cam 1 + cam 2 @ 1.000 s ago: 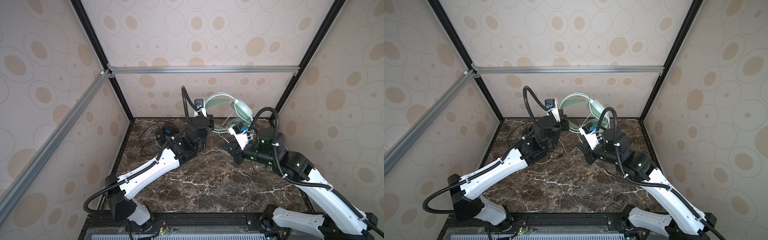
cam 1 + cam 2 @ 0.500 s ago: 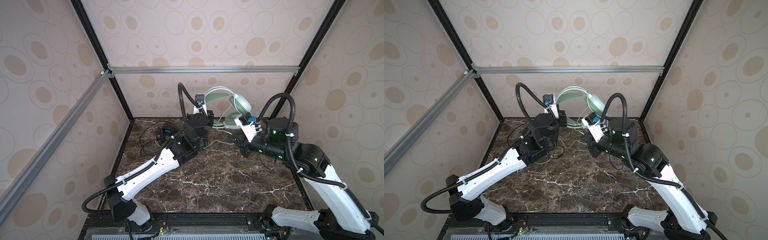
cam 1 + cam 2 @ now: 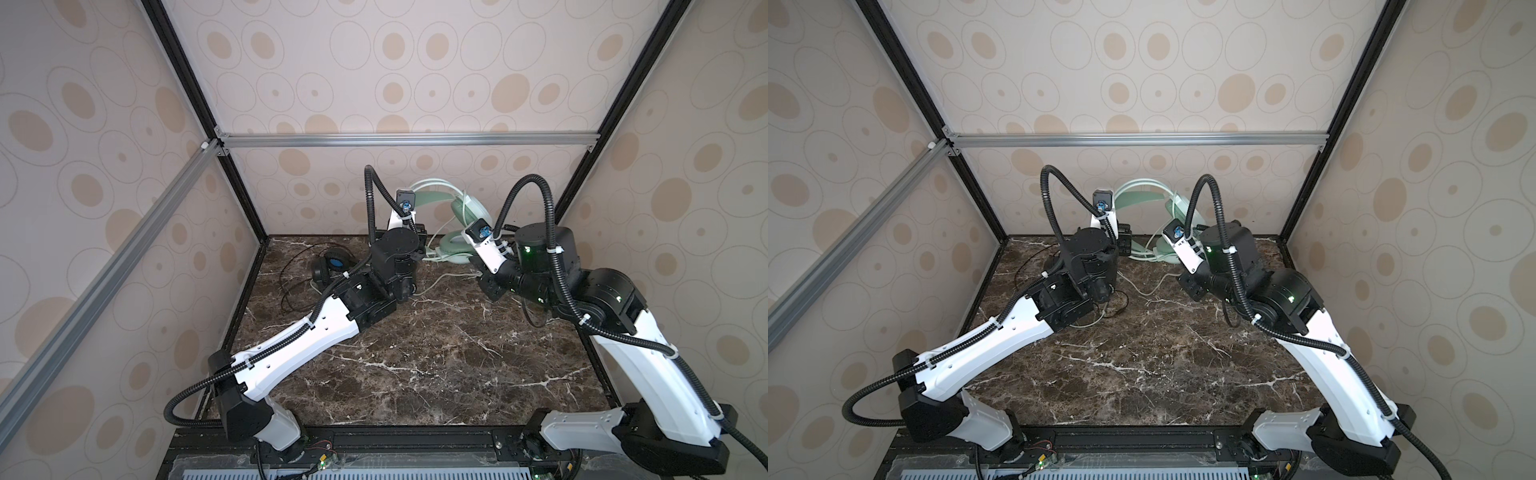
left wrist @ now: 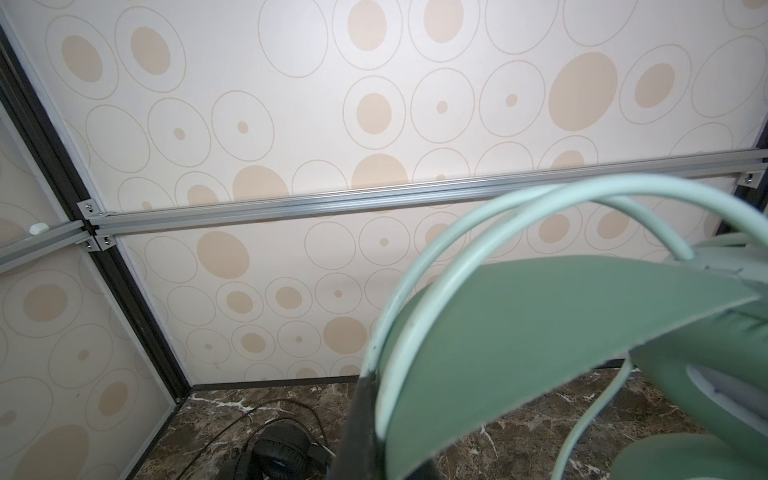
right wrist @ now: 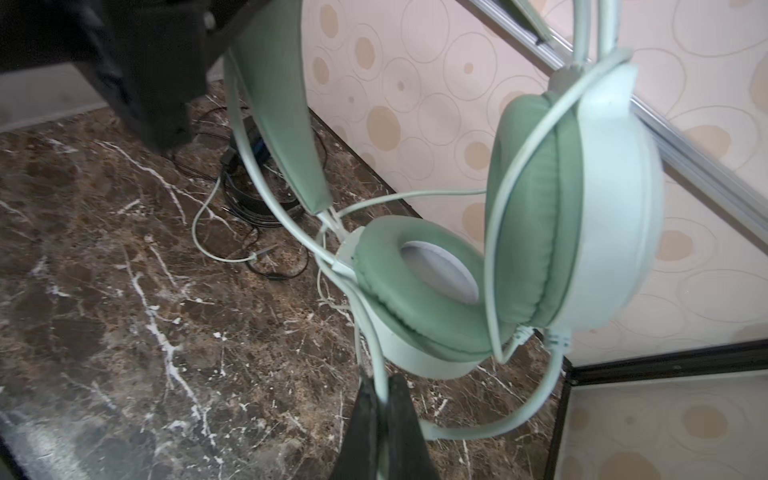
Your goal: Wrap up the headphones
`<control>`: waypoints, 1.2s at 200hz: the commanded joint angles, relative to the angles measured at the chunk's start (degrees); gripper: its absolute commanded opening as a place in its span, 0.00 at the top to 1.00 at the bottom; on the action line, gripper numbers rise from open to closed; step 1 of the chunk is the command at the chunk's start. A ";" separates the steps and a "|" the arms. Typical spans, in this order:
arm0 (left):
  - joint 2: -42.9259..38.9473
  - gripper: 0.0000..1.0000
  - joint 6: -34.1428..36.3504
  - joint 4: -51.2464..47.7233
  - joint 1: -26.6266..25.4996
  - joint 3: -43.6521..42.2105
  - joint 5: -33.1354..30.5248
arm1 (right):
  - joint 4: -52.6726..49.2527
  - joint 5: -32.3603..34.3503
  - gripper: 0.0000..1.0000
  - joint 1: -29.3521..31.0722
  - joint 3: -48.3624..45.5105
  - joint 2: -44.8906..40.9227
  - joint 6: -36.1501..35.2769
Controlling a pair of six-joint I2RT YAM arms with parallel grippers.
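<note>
The mint-green headphones point(image 3: 468, 209) hang above the back of the table, with the lower ear cup point(image 5: 415, 286) near the marble. My left gripper point(image 4: 386, 449) is shut on their headband point(image 4: 540, 332) and shows in both top views behind the left wrist point(image 3: 1124, 243). My right gripper point(image 5: 384, 399) is shut on the pale cord point(image 5: 374, 332) just below the lower cup. One run of that cord crosses the upper ear cup point(image 5: 536, 199). The black headphones point(image 3: 330, 266) lie on the table at the back left with their thin black cord loose around them.
The pale cord's free end point(image 5: 257, 255) trails over the marble table point(image 3: 415, 365) between the arms. Patterned walls and black frame posts close in the back and sides, and an aluminium rail point(image 3: 407, 139) crosses the back wall.
My right arm has risen and swung toward the back, carrying the pale cord up beside the lower ear cup. The left arm has lifted the green headphones slightly.
</note>
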 commanded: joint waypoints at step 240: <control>0.30 1.00 -2.61 -6.17 -1.51 10.85 -1.70 | 43.13 23.26 0.84 3.28 -8.87 -0.33 -39.70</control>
